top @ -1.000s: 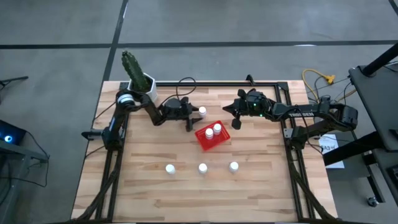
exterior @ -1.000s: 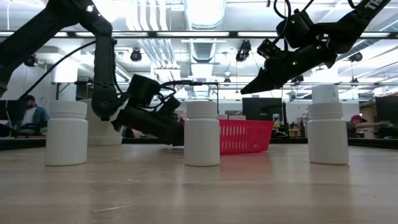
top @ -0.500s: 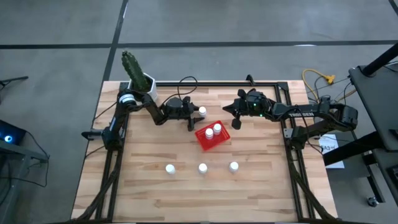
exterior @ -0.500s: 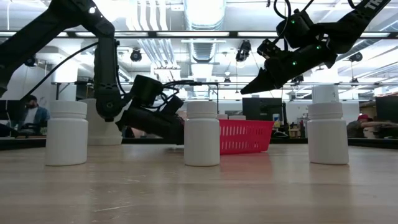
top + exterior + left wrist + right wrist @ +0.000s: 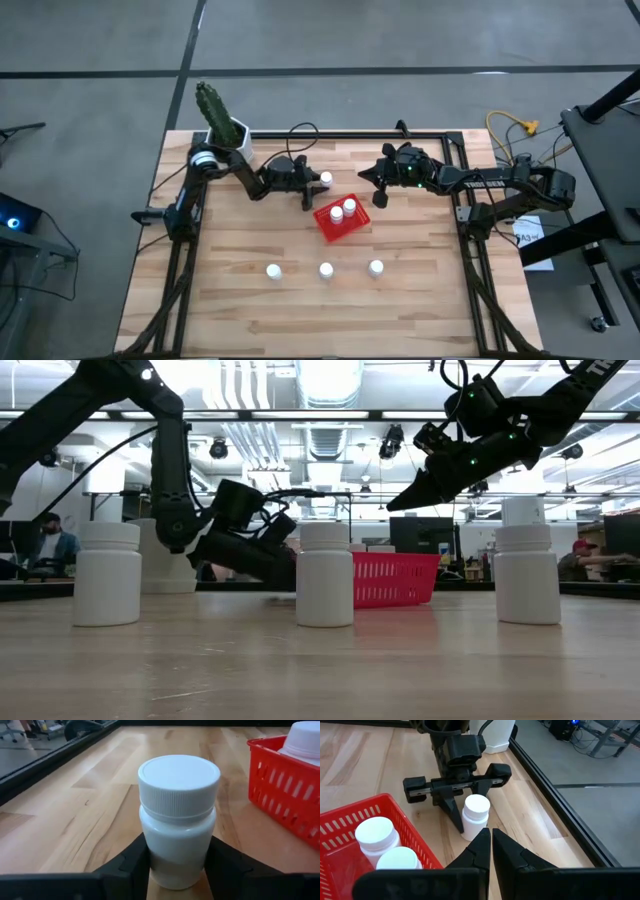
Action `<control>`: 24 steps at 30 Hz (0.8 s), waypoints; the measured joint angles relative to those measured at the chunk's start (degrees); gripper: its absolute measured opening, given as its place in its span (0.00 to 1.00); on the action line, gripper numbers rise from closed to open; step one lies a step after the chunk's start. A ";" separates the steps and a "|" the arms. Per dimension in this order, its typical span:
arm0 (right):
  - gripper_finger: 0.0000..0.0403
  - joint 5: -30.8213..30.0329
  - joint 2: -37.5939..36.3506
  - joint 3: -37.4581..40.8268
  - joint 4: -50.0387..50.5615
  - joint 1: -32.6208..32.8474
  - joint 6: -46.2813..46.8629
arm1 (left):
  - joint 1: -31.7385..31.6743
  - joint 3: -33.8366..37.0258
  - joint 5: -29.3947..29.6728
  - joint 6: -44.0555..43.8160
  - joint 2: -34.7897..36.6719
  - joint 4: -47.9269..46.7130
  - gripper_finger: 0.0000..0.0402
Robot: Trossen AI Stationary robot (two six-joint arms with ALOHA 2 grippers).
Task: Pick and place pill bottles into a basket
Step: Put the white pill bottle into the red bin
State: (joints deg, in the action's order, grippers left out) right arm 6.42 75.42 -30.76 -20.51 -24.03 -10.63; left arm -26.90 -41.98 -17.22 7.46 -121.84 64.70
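Fingers point(image 5: 131, 862) of left gripper point(image 5: 177, 870) pressing both sides of small white cylindrical plastic pill bottle point(image 5: 178, 817), standing upright on wooden table point(image 5: 240, 300) just beside bright red mesh-sided plastic basket point(image 5: 341, 222). Holding two bottles already; three waiting in near row point(image 5: 325, 269). Right gripper point(image 5: 491, 845) hovering nearby, fingers pressed together, carrying nothing.

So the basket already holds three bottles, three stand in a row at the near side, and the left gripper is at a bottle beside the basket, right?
Not quite: the basket holds two bottles, not three, as the high view shows. The rest stands: three in a row at the near side, and the left gripper has its fingers on either side of the bottle beside the basket.
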 joint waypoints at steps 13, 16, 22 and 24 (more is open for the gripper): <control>0.02 1.26 0.00 0.00 -4.90 0.02 0.13 | 0.41 0.04 -2.35 1.66 12.12 -10.76 0.34; 0.02 2.65 0.00 0.00 -6.92 0.02 0.32 | 0.77 0.03 -2.38 2.61 14.80 -12.94 0.33; 0.02 2.68 -0.06 0.00 -8.68 0.02 1.49 | 1.28 -0.28 -3.19 3.46 17.62 -14.78 0.33; 0.02 2.67 -0.13 0.00 -8.68 0.02 1.79 | 1.45 -0.26 -3.40 3.58 18.00 -14.75 0.33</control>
State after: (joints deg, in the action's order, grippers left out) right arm 9.08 75.29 -30.76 -29.19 -24.01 -8.84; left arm -25.46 -42.24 -20.62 11.04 -103.84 49.95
